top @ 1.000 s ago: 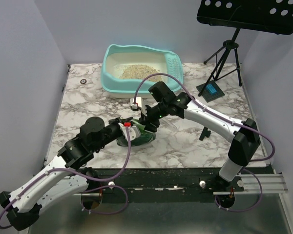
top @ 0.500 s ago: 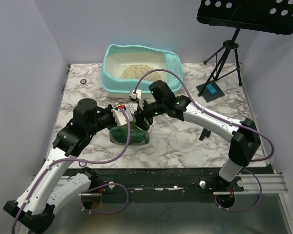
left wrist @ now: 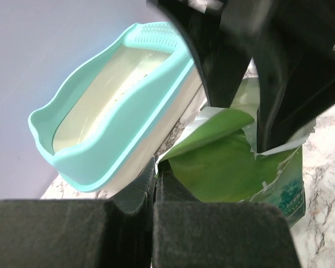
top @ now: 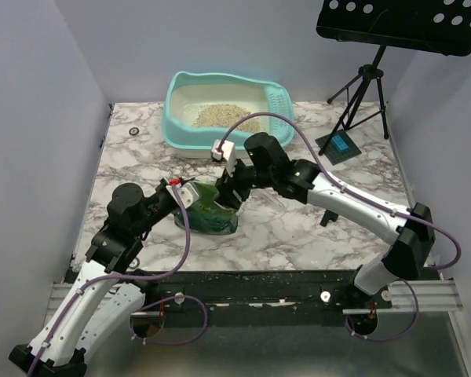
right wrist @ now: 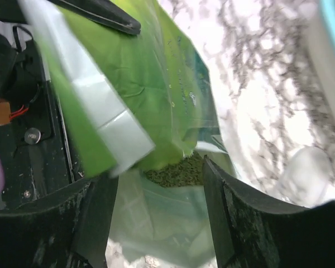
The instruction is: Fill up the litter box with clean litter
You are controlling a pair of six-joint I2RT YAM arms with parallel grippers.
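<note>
A: Step in hand, as I read it: getting the glossy green pouch of litter (top: 210, 214) opened and under control before any pour. It stands on the grey-veined marble table (top: 322, 228), near the front of the large turquoise plastic litter box (top: 173, 133) and not touching it. Some pale tan granules (top: 224, 116) lie in the box already.

B: How to do it well?

A: Keep the mouth uppermost until it is over the box wall. One side holds an edge firm, the other takes the opposite lip. Lift together and level, then tip slowly over the near rim. A one-sided pull on thin film would likely fold the mouth shut or spill onto the marble.

B: Left gripper (left wrist: 155, 178)?

A: Fingers pressed together, no gap showing. Left wrist view has the green film running into the seam between them, so it seems to nip the pouch's upper edge at one side.

B: Right gripper (right wrist: 159, 177)?

A: Spread wide. Its two black fingers straddle the open mouth, with the pouch's lip between them and litter visible down inside. Whether either pad presses the film, cannot tell. Nothing clamped.

B: Risk?

A: Pouch looks slack and crumpled, so I expect it to sag when lifted.
</note>
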